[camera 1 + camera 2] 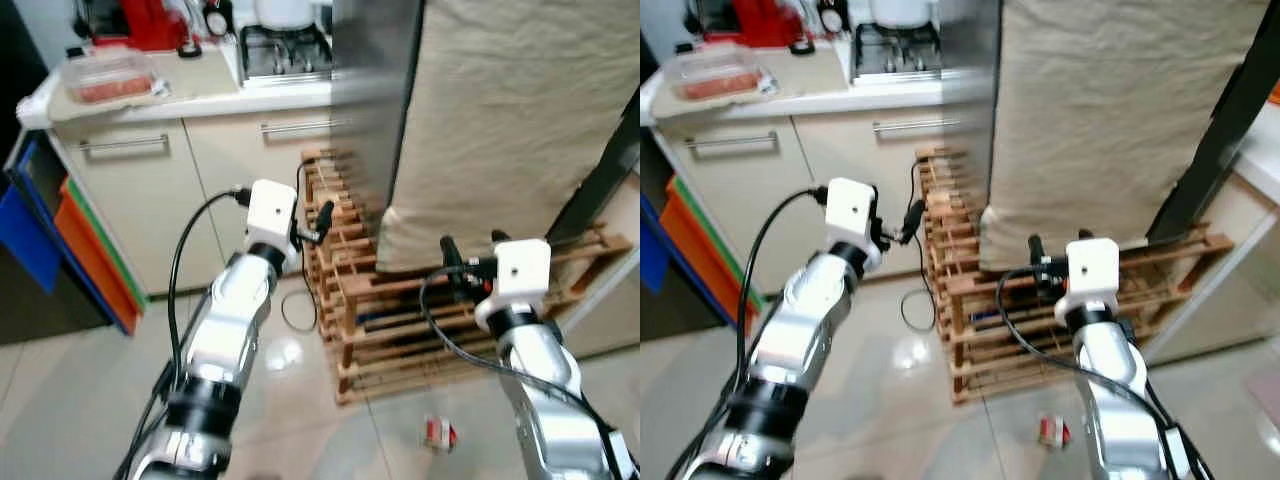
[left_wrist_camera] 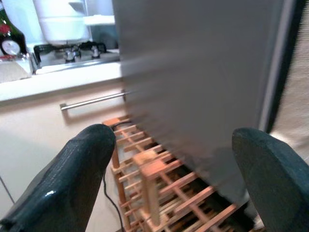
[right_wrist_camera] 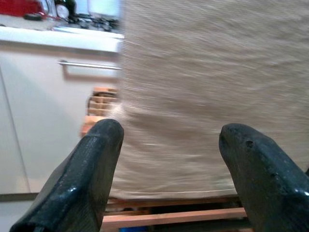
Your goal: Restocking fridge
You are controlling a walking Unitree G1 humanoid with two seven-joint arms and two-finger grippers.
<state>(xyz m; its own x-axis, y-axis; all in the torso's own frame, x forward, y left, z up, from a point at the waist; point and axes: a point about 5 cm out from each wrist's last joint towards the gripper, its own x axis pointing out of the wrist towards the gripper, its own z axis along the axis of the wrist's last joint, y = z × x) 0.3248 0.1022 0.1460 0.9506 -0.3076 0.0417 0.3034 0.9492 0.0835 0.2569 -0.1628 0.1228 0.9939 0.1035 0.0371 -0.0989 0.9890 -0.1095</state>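
So you're basically at the approach stage here, nothing's been picked up yet. Both arms are raised in front of you: the left end effector (image 1: 322, 222) has its fingers spread apart with nothing between them, and the right end effector (image 1: 452, 262) is spread and empty too, which the wrist views make plain. The grey fridge panel (image 1: 372, 100) stands right ahead of the left one, next to a beige cloth (image 1: 500, 120) draped over the front of the fridge, above the wooden rack (image 1: 370, 320). If the restock item is that small red-and-white pack (image 1: 438, 433) lying on the floor tiles near your right arm, well apart from both end effectors, the next move calls for bending down to it; otherwise maybe the clear tub (image 1: 108, 80) on the surface by the stove (image 1: 285, 50). I can't tell which. Head views show the pack and the tub; the left wrist view shows the fridge panel's blurry edge up close, and the right wrist view the cloth's hem over the rack.
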